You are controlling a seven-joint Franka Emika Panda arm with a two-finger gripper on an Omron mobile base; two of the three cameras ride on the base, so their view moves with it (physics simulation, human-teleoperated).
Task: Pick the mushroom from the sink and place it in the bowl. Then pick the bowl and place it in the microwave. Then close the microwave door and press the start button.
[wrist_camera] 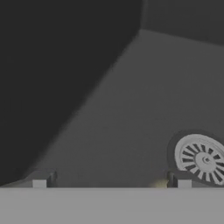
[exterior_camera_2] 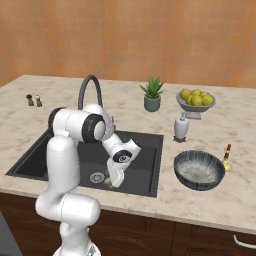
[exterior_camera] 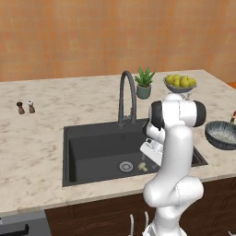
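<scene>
- From here my main worry is a missed pinch: the mushroom (exterior_camera: 143, 167) is tiny, rounded and lies on the flat floor of the sink (exterior_camera: 87, 150), so I judge that if the fingers close off-centre it will squirt sideways or roll away.
- In the hand view the mushroom is only a pale smudge at the very bottom, just beside the right finger tip rather than midway between the two, so I think the gripper (wrist_camera: 111, 183) needs a small sideways correction before closing.
- The drain (wrist_camera: 202, 158) sits right next to the mushroom; a finger coming down on its ring could stop the descent short or nudge the mushroom out of reach.
- Pushing too low would press the finger tips into the sink floor; I cannot tell how much clearance is left.
- The faucet (exterior_camera: 126, 97) stands near the arm's upper links at the back of the sink, so I judge a wide swing on the way out could clip it.
- The bowl (exterior_camera_2: 199, 170) waits on the worktop (exterior_camera_2: 220, 200) to the right of the sink, well apart from the mushroom, so the carry is long enough for a weak hold to fail.
- Pose: the arm rises from the base, folds at the elbow above the sink's front edge, and the forearm slants down into the sink with the hand pointing at the floor near the drain.
- The gripper's jaws stand spread as wide as they go and hold nothing.
</scene>
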